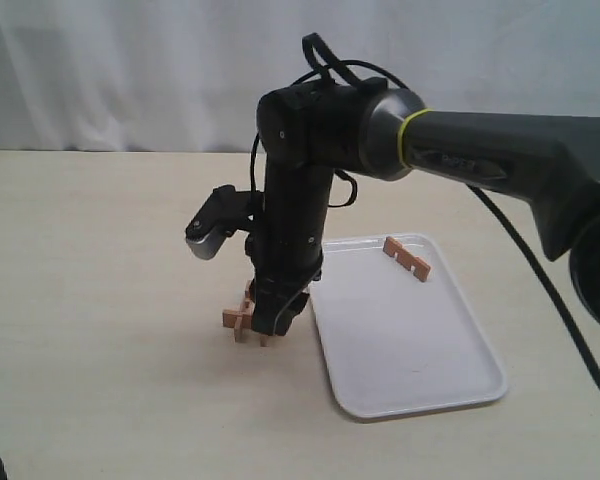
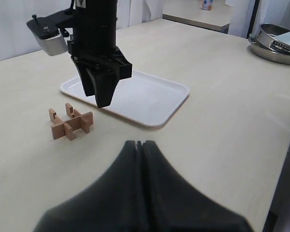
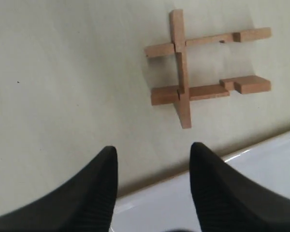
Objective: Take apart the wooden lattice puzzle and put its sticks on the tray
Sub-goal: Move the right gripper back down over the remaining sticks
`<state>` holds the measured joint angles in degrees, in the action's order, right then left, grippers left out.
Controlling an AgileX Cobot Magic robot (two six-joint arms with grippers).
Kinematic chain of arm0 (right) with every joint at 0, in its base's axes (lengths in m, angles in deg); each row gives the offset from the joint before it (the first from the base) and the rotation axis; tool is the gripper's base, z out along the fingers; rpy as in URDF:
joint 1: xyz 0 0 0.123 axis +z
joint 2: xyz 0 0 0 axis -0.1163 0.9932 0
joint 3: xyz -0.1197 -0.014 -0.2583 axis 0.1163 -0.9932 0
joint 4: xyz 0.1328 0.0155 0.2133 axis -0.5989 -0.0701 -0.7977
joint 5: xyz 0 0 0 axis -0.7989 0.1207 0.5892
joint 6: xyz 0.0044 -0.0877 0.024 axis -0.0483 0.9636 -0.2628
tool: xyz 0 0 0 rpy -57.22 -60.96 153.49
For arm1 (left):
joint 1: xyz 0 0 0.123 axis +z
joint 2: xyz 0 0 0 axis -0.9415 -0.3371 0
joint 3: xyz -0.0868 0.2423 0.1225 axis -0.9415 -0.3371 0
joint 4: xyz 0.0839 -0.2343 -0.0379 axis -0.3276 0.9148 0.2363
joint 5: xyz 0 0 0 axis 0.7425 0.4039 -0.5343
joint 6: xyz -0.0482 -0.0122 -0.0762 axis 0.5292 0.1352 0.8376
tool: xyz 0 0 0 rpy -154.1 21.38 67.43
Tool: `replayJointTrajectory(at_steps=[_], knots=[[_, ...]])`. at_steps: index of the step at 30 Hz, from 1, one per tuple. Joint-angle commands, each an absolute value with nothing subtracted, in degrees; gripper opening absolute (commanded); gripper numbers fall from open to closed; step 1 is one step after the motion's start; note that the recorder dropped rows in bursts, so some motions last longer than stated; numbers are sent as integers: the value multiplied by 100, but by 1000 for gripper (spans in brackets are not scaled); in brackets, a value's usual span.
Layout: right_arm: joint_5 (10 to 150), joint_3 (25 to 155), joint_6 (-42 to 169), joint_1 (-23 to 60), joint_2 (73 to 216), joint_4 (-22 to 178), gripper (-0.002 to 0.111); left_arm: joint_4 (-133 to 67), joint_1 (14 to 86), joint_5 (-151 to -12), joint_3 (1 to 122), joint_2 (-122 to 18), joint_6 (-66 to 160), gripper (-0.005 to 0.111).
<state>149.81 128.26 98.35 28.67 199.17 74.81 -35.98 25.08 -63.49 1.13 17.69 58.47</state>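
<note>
On the beige table point(image 1: 100, 300) we see one stick point(image 1: 407, 258) already in the tray point(image 1: 400, 340) at centre right, while three more sit interlocked as the puzzle point(image 1: 236, 318) just left of it, our right pincer point(image 1: 272, 332) hanging close by, spread open and empty; the left pincer point(image 2: 139, 145) is closed on nothing.
</note>
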Motion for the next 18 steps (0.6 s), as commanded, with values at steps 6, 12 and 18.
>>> replayJointTrajectory(at_steps=[6, 12, 18], knots=[[15012, 12803, 9943, 2861, 20036, 7849, 44, -3577, 2492, -6379, 99, 1767, 5864, 0], [15012, 12803, 9943, 2861, 20036, 7875, 44, -3577, 2492, -6379, 99, 1767, 5864, 0], [15012, 12803, 9943, 2861, 20036, 7875, 44, -3577, 2492, -6379, 99, 1767, 5864, 0]])
